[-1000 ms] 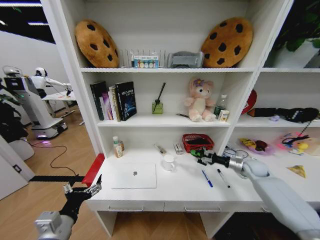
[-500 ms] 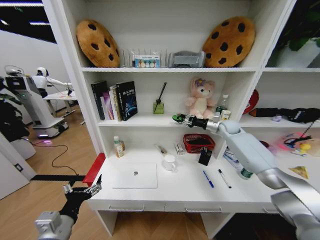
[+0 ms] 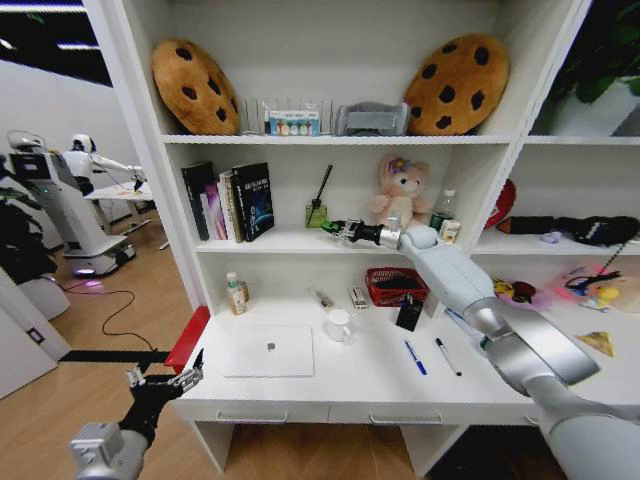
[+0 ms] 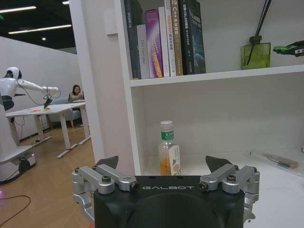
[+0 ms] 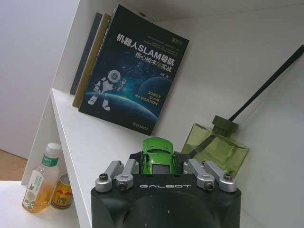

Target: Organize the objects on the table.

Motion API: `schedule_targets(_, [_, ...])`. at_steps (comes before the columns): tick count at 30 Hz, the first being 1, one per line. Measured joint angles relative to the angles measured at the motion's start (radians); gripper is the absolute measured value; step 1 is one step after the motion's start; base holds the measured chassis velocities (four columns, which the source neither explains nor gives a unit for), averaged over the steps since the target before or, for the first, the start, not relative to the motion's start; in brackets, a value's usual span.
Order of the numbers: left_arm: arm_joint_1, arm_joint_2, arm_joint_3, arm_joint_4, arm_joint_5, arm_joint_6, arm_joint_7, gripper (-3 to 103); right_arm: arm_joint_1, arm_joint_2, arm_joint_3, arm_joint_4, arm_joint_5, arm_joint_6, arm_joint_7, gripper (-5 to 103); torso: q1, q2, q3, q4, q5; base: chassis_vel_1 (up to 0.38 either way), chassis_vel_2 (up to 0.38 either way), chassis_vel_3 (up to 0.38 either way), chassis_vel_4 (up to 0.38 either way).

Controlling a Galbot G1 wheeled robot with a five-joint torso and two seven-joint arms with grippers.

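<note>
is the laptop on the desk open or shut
Shut. In the head view the laptop lies flat on the table, lid down with its logo facing up, no screen or keyboard showing.

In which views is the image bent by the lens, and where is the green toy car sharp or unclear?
Head view: strong wide-angle bending, shelf posts lean outward; the green toy car in the right gripper is tiny, details unclear. Right wrist view: car sharp, book title readable. Left wrist view: little bending, left gripper and bottle clear.
</note>
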Motion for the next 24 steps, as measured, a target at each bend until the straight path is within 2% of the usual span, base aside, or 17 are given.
schedule_targets(7, [0.0,0.0,0.0,0.0,0.0,0.0,0.0,100,-0.002,0.033,-0.029,0.002,-0.001,-0.003,0.053,36,0.0,0.0,0.0,0.0,-0.0001,0.0,0.0,0.0,0.0])
schedule_targets(16, [0.0,0.0,0.0,0.0,0.0,0.0,0.0,100,0.001,0.03,-0.049,0.003,-0.001,-0.015,0.064,37,0.0,0.0,0.0,-0.0001,-0.0001,0.0,0.0,0.0,0.0])
schedule_targets(17, [0.0,0.0,0.0,0.0,0.0,0.0,0.0,100,0.001,0.023,-0.052,0.005,-0.001,-0.017,0.064,47,0.0,0.0,0.0,-0.0001,0.0,0.0,0.0,0.0,0.0])
schedule_targets(18, [0.0,0.0,0.0,0.0,0.0,0.0,0.0,100,0.001,0.023,-0.052,0.005,-0.001,-0.017,0.064,47,0.0,0.0,0.0,-0.0001,0.0,0.0,0.0,0.0,0.0])
schedule_targets(20, [0.0,0.0,0.0,0.0,0.0,0.0,0.0,100,0.001,0.015,-0.052,0.01,-0.001,-0.019,0.065,58,0.0,0.0,0.0,-0.0001,0.0,0.0,0.0,0.0,0.0])
schedule_targets(22, [0.0,0.0,0.0,0.0,0.0,0.0,0.0,100,-0.001,0.009,-0.052,0.015,0.0,-0.02,0.068,58,0.0,0.0,0.0,-0.0001,0.0,0.0,0.0,0.0,0.0])
schedule_targets(23, [0.0,0.0,0.0,0.0,0.0,0.0,0.0,100,-0.004,0.003,-0.05,0.024,0.003,-0.024,0.073,64,0.0,0.0,0.0,0.0,-0.0001,0.0,0.0,0.0,0.0])
schedule_targets(24, [0.0,0.0,0.0,0.0,0.0,0.0,0.0,100,-0.004,0.003,-0.05,0.024,0.003,-0.024,0.073,64,0.0,0.0,0.0,0.0,-0.0001,0.0,0.0,0.0,0.0])
